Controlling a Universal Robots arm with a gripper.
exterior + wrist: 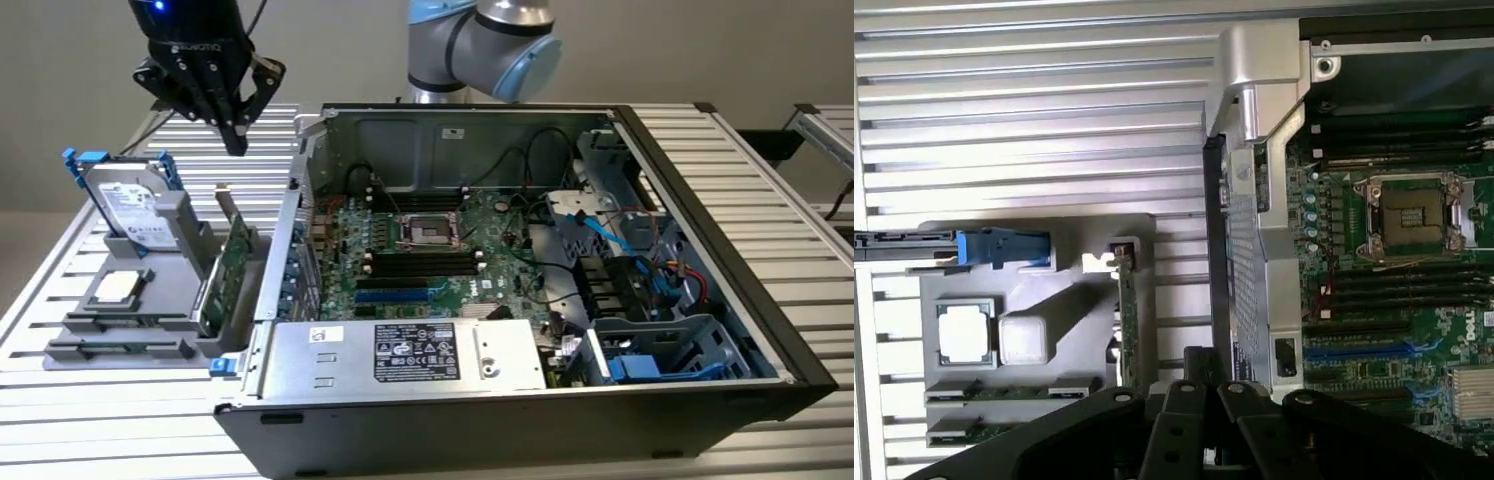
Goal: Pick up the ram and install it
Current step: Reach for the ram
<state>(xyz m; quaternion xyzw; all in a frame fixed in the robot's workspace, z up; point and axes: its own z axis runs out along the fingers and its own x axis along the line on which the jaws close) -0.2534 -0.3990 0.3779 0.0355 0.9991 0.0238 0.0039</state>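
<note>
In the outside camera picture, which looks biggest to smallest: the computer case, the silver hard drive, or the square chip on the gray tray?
1. computer case, the largest.
2. silver hard drive.
3. square chip, smallest.
Drive and chip sit close together, so that order holds.

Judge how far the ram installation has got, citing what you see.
Nothing looks done: the ram lies in the grey holder, and the motherboard's memory slots look empty. In hand: nothing; the shut gripper hangs above the holder. Left: pickup and installation.
</note>
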